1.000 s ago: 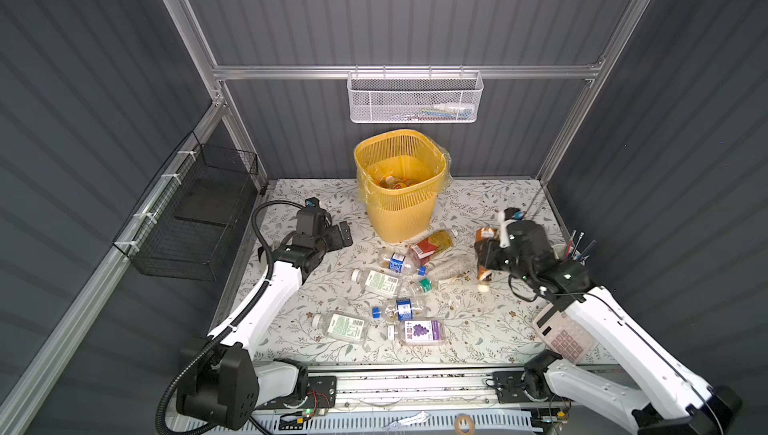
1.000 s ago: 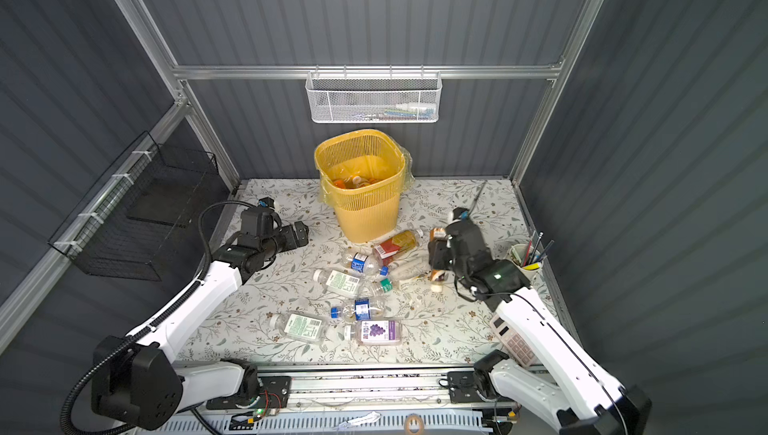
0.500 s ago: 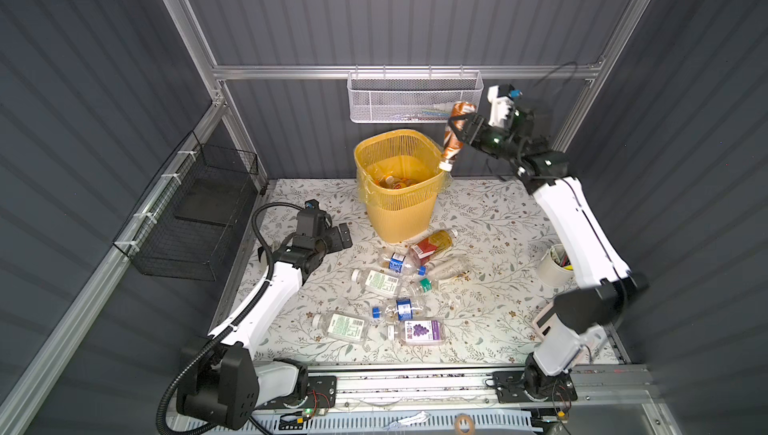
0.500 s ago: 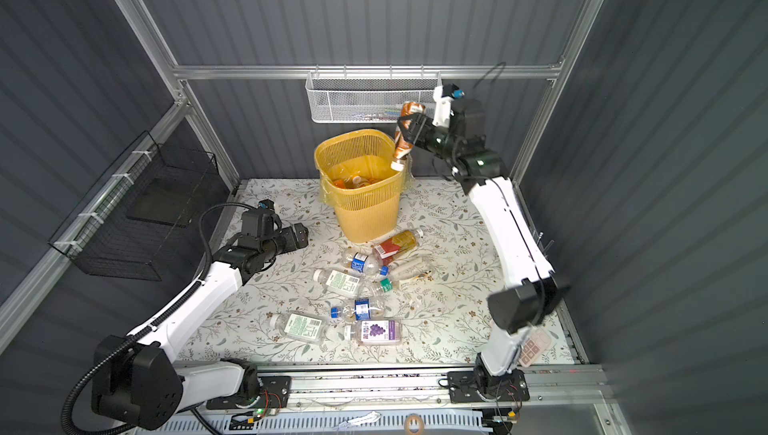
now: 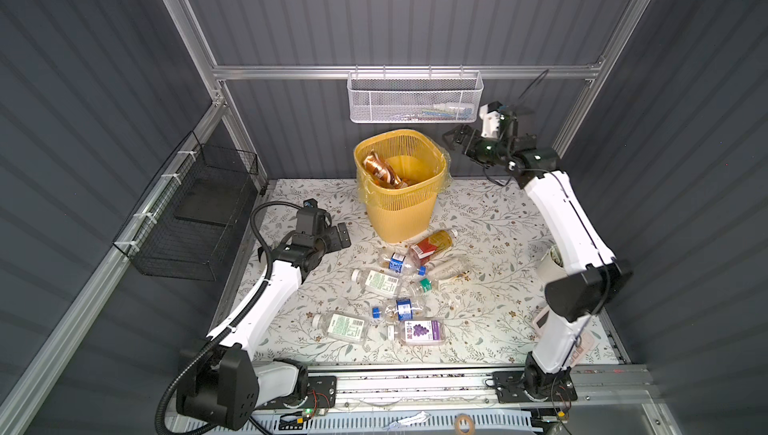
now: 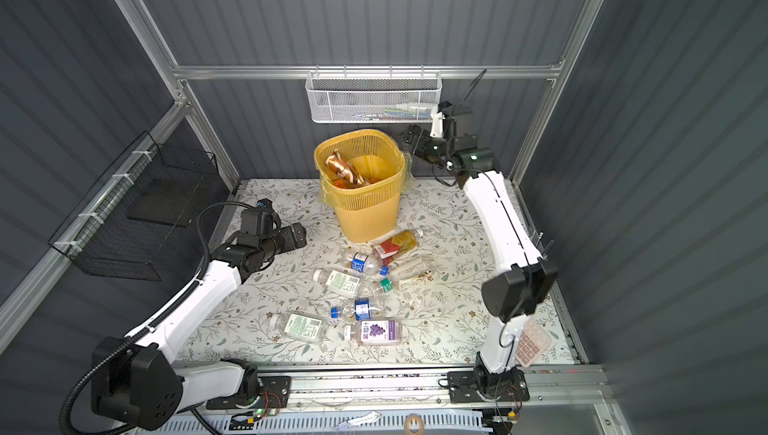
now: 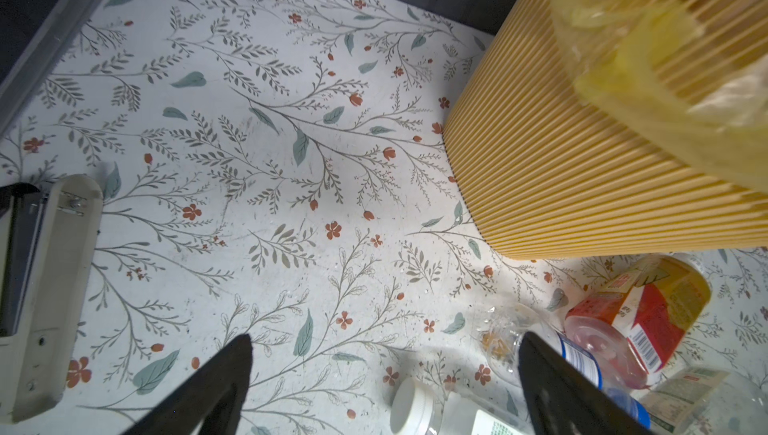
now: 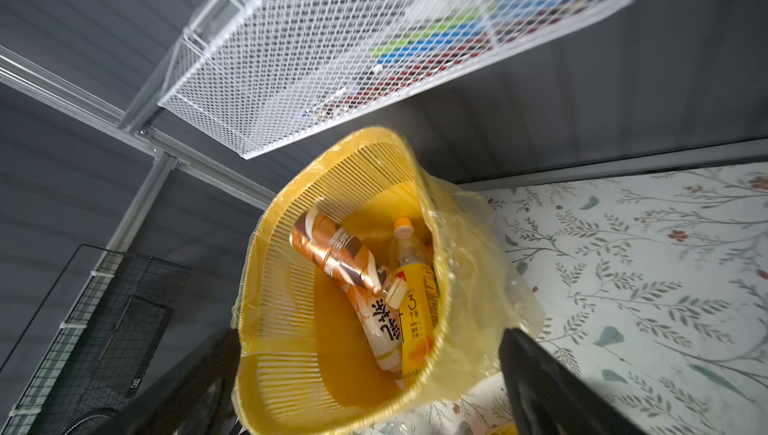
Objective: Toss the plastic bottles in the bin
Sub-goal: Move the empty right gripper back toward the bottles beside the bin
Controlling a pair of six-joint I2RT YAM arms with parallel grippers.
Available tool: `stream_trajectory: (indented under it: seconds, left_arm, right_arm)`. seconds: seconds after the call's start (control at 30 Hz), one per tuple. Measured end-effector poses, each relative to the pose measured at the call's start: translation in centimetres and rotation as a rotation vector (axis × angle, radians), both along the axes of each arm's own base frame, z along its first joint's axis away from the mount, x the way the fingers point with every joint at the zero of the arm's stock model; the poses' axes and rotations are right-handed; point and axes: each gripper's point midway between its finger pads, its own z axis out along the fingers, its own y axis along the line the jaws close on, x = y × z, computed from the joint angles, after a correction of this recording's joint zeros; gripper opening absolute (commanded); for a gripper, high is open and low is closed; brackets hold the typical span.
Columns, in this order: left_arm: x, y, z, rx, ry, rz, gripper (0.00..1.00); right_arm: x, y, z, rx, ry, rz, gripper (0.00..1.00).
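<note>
plastic bottles [image 5: 419, 331], about eight, clear and partly crushed, lie on the floral worktop [image 5: 490, 221]. a glossy brown-swirl bottle [image 5: 380, 169] has just dropped from the right pincer [image 5: 454, 140], now wide open and empty beside the rim, into the lined, lattice-walled yellow bin [image 5: 401, 212]. the left pincer [image 5: 337, 234] hovers open, empty.

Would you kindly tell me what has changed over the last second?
The right gripper swung up from the table to beside the bin, opened and let go of the brown bottle, which now lies inside. The left gripper and the loose bottles stayed put.
</note>
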Motion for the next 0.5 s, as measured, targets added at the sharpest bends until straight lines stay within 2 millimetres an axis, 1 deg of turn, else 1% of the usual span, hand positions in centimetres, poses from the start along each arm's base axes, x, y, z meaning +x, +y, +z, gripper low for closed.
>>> stream_trajectory:
  seconds: [0.07,0.13,0.17,0.23,0.33,0.37,0.4,0.43,0.5]
  left_arm:
    - [-0.2,0.0,0.8,-0.003,-0.025,-0.001,1.0]
    - [-0.6,-0.2,1.0,-0.005,-0.036,-0.009,1.0]
    - [-0.7,-0.4,1.1,-0.003,-0.038,-0.017,1.0]
    - [-0.9,-0.9,0.9,0.005,-0.038,-0.032,1.0]
    - [-1.3,-2.1,0.8,0.027,-0.039,-0.071,1.0]
    - [-1.5,-2.7,0.8,0.038,-0.042,-0.089,1.0]
    - [-1.7,-3.2,0.8,0.048,-0.045,-0.108,1.0]
    - [-2.0,-3.9,0.8,0.058,-0.048,-0.128,1.0]
    - [-2.4,-5.0,0.8,0.079,-0.053,-0.166,1.0]
  right_arm:
    - [-2.2,-1.6,1.3,0.005,-0.05,-0.036,0.99]
    - [-3.9,-2.7,1.5,0.017,-0.082,-0.065,0.99]
    - [-4.6,-3.3,1.0,0.025,-0.085,-0.083,0.99]
    - [-5.6,-4.2,-1.1,0.041,-0.062,-0.112,0.99]
    - [-6.3,-5.7,-6.9,0.053,0.043,-0.175,0.99]
    - [-6.7,-6.2,-9.4,0.053,0.093,-0.202,0.99]
    - [-7.3,-6.8,-11.9,0.056,0.147,-0.23,0.99]
    - [-7.9,-7.1,-13.7,0.063,0.189,-0.251,0.99]
    - [-9.9,-7.8,-18.2,0.085,0.286,-0.303,0.99]
